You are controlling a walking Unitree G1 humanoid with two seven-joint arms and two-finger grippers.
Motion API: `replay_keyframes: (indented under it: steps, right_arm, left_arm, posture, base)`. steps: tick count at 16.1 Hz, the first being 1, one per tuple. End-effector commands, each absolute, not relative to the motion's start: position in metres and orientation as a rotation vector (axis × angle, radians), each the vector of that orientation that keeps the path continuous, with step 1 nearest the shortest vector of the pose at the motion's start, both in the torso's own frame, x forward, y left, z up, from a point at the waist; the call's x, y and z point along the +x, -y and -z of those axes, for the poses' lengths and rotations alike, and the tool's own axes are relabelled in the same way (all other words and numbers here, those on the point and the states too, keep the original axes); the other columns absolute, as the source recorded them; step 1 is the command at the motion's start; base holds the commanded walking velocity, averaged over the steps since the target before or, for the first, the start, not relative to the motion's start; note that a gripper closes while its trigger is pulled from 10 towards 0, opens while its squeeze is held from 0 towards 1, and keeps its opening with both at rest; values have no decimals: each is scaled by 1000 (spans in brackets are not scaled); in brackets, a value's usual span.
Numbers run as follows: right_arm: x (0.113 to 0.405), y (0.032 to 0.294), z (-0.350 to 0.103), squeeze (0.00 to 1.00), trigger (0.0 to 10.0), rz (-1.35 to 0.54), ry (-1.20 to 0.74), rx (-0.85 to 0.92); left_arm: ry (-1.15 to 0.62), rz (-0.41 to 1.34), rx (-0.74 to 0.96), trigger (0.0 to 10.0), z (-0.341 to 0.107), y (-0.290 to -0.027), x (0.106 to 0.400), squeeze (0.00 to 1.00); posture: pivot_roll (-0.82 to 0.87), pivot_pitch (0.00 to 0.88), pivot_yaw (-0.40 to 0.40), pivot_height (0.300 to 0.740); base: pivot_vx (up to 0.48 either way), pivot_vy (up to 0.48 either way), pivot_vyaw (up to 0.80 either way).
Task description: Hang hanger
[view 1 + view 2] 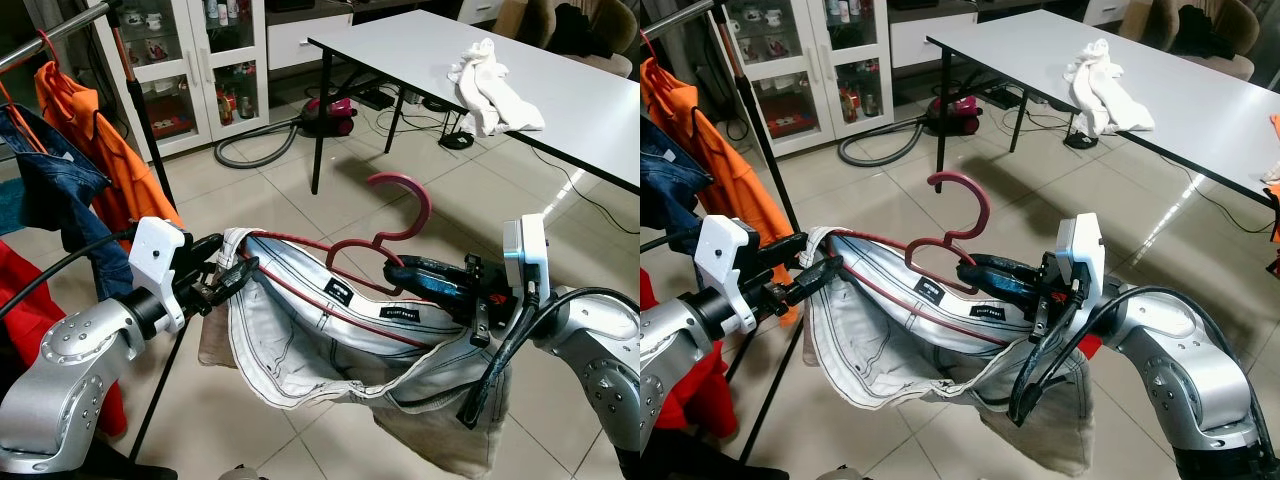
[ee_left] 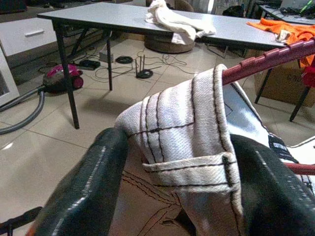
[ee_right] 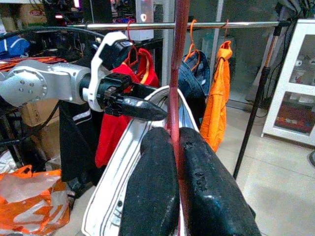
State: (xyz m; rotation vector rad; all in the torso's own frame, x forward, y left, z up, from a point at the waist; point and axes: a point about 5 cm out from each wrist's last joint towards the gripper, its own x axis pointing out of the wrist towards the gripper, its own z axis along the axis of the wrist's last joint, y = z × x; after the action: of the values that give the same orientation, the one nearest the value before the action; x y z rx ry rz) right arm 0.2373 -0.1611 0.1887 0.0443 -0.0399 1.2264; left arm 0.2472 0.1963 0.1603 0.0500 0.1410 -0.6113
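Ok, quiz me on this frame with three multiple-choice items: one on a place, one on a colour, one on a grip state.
1. Where does the white cloth lie?
A. on the grey table
B. on the floor
C. on the clothes rail

2. What colour is the hanger?
A. blue
B. dark red
C. yellow

3. What does the right gripper hold?
A. nothing
B. the vacuum hose
C. the hanger

Answers: 1 A, it is bunched on the tabletop; 2 B, hook and bar are dark red; 3 C, its fingers pinch the red bar.

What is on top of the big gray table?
A crumpled white cloth lies on the gray table, near its front edge. In the left wrist view, something orange also lies at the table's far end. The rest looks bare.
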Motion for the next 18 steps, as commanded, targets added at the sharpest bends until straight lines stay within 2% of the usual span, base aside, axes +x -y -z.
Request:
replay_keyframes:
  steps: [1, 8, 17, 18]
  right_arm:
    - [238, 164, -199, 0, 10000, -1228, 95, 25]
    - [240, 170, -199, 0, 10000, -1205, 95, 2]
    - [241, 166, -198, 0, 10000, -1202, 100, -27]
    - [240, 164, -196, 0, 10000, -1218, 93, -49]
  left_arm:
    - [-137, 620, 46, 0, -163, -196, 246, 0]
    - [-153, 647, 58, 0, -169, -205, 241, 0]
    - [-123, 604, 147, 0, -184, -218, 253, 0]
    - [-126, 574, 197, 0, -188, -224, 258, 0]
  posture:
    - [-51, 0, -33, 740]
    - [-41, 0, -30, 740]
    - [-38, 0, -21, 740]
    - [-36, 0, -26, 740]
  base:
    - [0, 0, 0]
    - [0, 0, 0]
    - [0, 0, 0]
    - [0, 0, 0]
